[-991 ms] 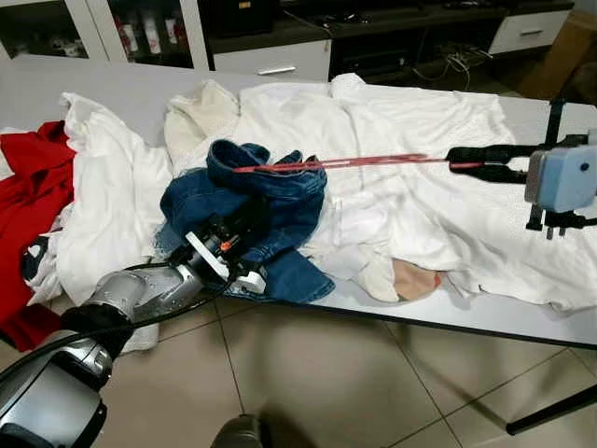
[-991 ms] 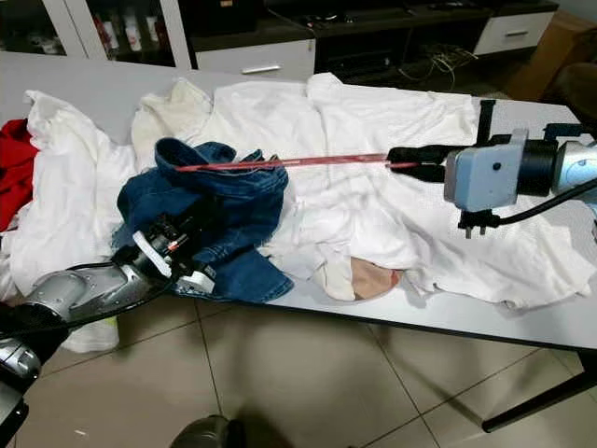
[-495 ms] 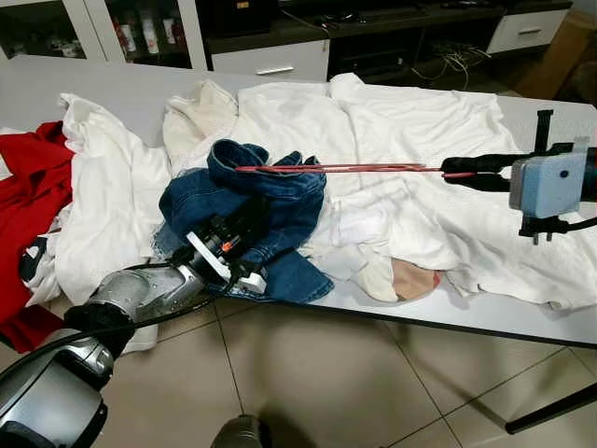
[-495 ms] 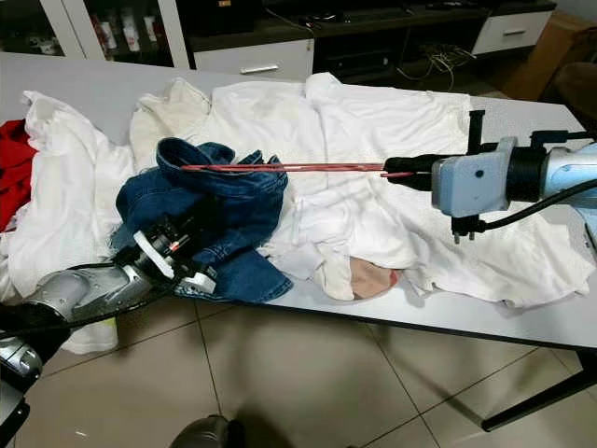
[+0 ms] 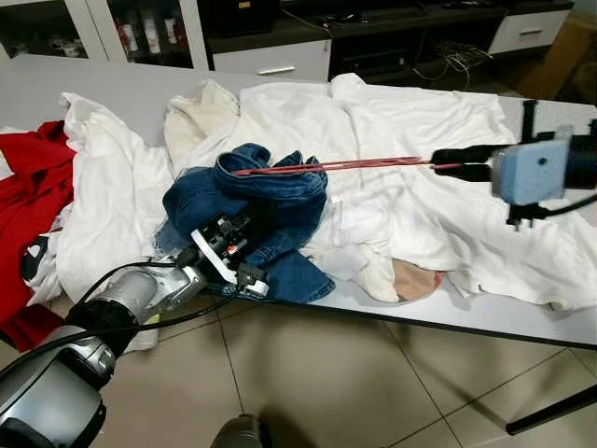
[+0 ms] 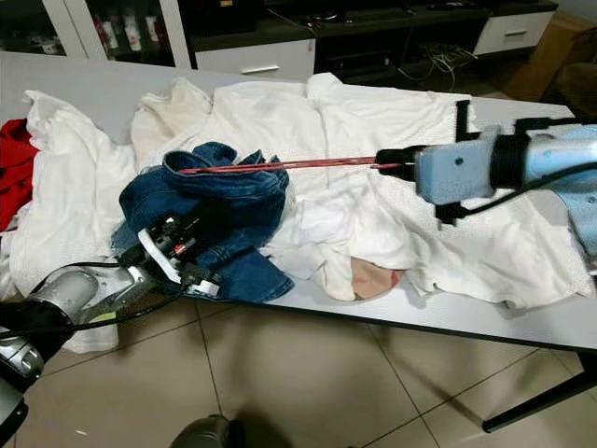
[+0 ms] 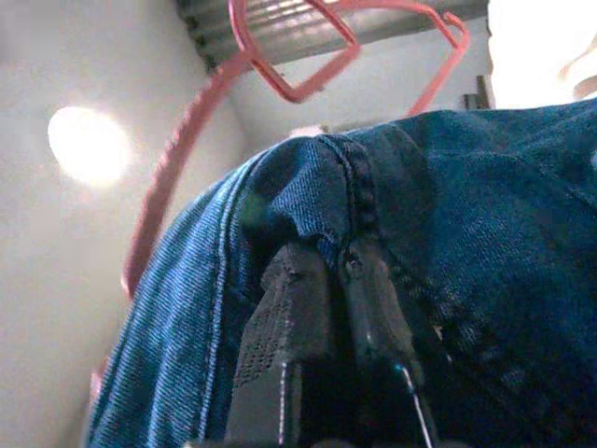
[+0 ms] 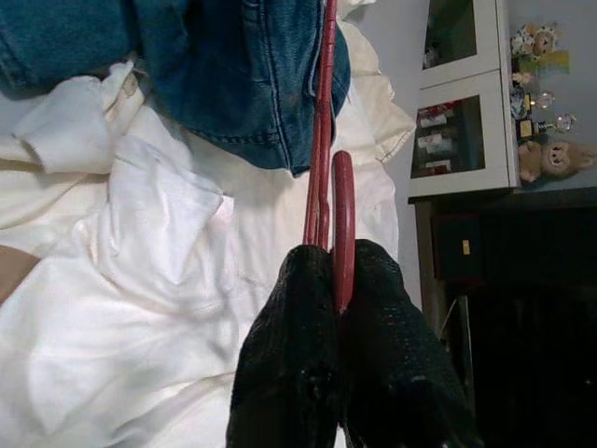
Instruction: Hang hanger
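Above the heap of white clothes (image 5: 410, 201) on the grey table (image 5: 485, 317), the right gripper (image 5: 438, 161) pinches one end of the red hanger (image 5: 336, 166), which runs level leftward from its fingertips, its far end in the open above the blue jeans (image 5: 256, 201). At the table's near edge, the left gripper (image 7: 322, 280) is clenched on the jeans' denim.
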{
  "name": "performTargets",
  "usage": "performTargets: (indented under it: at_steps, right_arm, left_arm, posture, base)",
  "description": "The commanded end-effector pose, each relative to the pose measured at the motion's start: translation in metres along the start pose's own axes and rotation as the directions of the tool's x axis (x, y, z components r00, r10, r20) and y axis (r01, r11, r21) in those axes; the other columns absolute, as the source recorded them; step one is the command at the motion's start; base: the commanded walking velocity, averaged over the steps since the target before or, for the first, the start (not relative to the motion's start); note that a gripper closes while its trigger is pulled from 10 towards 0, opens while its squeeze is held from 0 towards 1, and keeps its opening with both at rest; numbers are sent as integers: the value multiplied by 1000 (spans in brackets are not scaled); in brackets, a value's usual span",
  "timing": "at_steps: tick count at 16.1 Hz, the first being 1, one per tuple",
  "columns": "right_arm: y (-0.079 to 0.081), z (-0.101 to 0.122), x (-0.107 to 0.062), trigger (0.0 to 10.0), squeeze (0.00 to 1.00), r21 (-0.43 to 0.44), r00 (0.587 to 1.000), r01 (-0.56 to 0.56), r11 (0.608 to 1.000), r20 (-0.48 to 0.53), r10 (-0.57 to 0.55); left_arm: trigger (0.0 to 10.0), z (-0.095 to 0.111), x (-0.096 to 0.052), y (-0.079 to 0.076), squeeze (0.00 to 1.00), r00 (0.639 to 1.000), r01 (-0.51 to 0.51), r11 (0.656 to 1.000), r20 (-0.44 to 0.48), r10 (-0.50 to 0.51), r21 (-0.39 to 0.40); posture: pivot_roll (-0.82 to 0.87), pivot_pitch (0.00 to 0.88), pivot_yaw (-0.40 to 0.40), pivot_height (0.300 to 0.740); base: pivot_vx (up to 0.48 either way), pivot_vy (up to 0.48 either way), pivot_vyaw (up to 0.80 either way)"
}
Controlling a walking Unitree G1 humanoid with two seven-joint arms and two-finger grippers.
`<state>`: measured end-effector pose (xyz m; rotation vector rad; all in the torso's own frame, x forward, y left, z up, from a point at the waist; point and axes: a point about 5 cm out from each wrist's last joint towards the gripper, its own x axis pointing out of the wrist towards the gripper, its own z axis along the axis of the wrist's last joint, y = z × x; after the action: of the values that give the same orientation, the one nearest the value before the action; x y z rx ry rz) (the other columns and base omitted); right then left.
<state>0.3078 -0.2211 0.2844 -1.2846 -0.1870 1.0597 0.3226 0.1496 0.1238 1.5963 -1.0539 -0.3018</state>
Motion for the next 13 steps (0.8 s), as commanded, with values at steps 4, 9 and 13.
performTargets:
  at_steps: [4, 9, 13]
  right_arm:
    - [-9, -9, -12, 10000, 0, 33, 999, 1, 999, -43, 1]
    - [-6, -7, -29, 10000, 0, 105, 999, -44, 994, -17, 46]
    - [8, -3, -25, 10000, 0, 136, 989, -150, 979, 22, 149]
  left_arm:
    - [5922, -10, 2, 7, 0, 999, -48, 995, -17, 49, 84]
    - [7216, -15, -1, 6, 0, 998, -36, 994, -37, 40, 107]
    - [8118, -17, 5, 8, 0, 999, -42, 991, -16, 44, 128]
  posture:
    - [123, 10, 16, 740]
    - [113, 8, 21, 740]
    - [108, 8, 26, 740]
  base:
    - [0, 0, 0]
    - [0, 0, 0]
    - [0, 0, 0]
